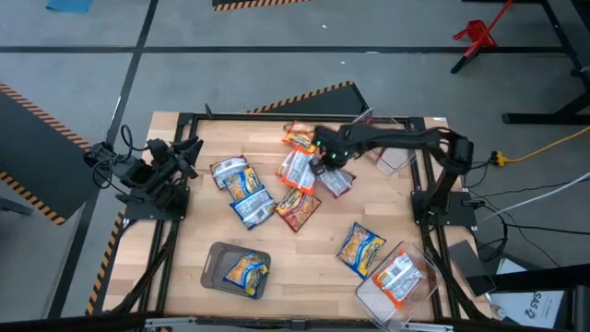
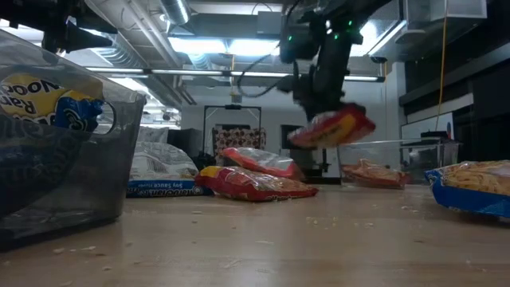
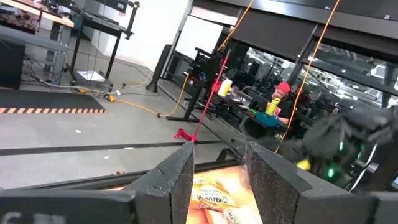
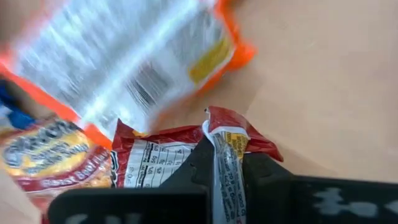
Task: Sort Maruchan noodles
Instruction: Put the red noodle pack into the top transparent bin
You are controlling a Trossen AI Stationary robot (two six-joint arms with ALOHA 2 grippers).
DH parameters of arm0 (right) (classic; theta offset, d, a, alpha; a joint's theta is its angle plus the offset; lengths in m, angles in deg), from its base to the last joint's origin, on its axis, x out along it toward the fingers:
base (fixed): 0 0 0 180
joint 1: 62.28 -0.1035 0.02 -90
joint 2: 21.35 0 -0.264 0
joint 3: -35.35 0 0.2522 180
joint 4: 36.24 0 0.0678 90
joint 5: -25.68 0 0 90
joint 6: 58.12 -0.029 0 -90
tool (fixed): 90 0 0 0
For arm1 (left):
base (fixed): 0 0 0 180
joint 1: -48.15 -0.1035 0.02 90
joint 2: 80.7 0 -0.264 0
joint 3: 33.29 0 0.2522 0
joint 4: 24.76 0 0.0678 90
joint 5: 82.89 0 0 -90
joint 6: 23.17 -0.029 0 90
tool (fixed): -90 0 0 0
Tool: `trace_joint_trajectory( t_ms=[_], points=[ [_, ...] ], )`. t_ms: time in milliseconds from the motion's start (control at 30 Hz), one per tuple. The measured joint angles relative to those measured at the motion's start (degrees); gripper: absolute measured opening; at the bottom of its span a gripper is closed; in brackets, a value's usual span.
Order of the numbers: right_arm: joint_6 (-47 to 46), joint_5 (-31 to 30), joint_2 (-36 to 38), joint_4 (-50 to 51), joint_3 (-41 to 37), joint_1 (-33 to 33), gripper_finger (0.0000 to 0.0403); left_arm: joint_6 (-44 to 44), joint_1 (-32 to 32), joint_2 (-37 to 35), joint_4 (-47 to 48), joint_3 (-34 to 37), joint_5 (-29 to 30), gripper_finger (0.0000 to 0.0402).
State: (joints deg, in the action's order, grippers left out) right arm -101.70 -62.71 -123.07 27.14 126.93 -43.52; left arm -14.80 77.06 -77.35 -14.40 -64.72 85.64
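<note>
My right gripper (image 1: 324, 160) hangs over the middle of the table, shut on a dark red noodle packet (image 2: 331, 127) that is off the wood. Below it lie an orange packet with its white back up (image 4: 130, 56) and a dark red packet (image 1: 297, 208). More packets lie flat on the table: blue-yellow ones (image 1: 244, 189) toward the left and another (image 1: 361, 248) near the front right. My left gripper (image 1: 189, 152) waits at the table's left edge, level and open, with nothing between its fingers (image 3: 180, 180). My right gripper pinches the dark red packet by a crimped edge (image 4: 225, 152) between its two fingers. The fingers come from above, pointing steeply down. The packet hangs below them, tilted and lifted clear of the table (image 2: 351, 123).
A grey tray (image 1: 219, 266) at the front left holds a blue-yellow packet. A clear bin (image 1: 373, 293) at the front right holds an orange-white packet, and another clear bin (image 1: 395, 157) stands at the back right. A black frame edges the table (image 1: 277, 118).
</note>
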Motion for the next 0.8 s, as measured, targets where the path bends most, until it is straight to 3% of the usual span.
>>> trace_joint_trajectory(
  t_ms=[467,800],
  points=[
    [12.30,-13.08,16.13,19.73,4.50,14.62,0.0008,-0.01,0.00,0.00,0.42,-0.02,0.58,0.0140],
    [16.93,-14.09,19.70,14.86,-5.15,23.44,0.0009,-0.01,0.00,0.00,0.41,-0.02,2.00,0.0140]
  ],
)
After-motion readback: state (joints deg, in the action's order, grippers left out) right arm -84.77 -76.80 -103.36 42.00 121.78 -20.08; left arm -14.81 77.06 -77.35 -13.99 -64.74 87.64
